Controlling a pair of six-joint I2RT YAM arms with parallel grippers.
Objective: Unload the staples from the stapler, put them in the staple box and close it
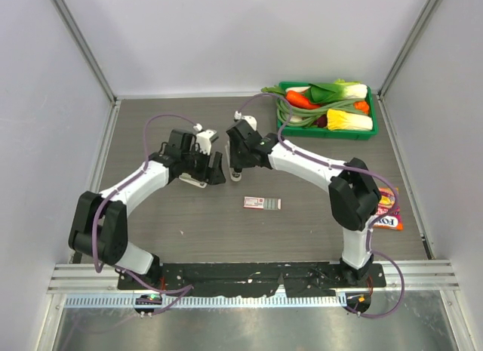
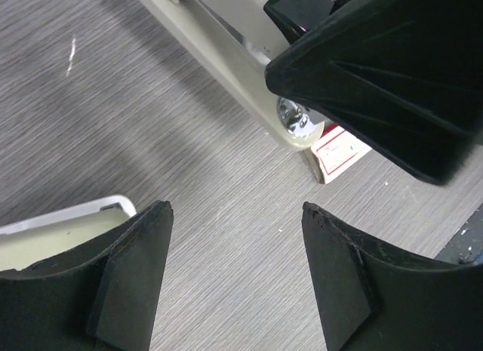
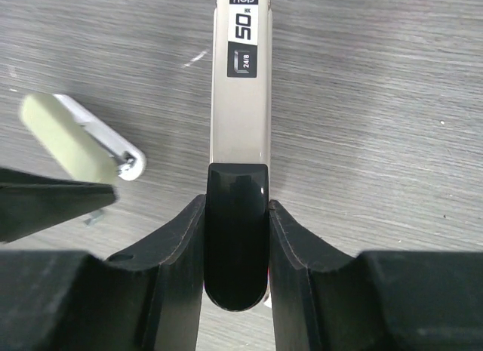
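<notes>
So, stapler [image 3: 240, 102]: beige body sits a bit left of the table's [image 1: 302, 238] middle, with the pink-and-white box [image 1: 262, 203] close by toward the near edge.
Right hand [image 3: 238, 209]: pinching the stapler's black front end, probably to lift it.
Left hand [image 2: 235, 215]: spread with nothing in it (just bare table between the fingers), likely lined up for the olive top piece [image 3: 68, 136].
Staples: can't spot them.

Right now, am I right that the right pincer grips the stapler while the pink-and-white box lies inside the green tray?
Not quite: the pink-and-white box lies on the bare table, well clear of the green tray, as the top external view shows. The right pincer does grip the stapler.
</notes>
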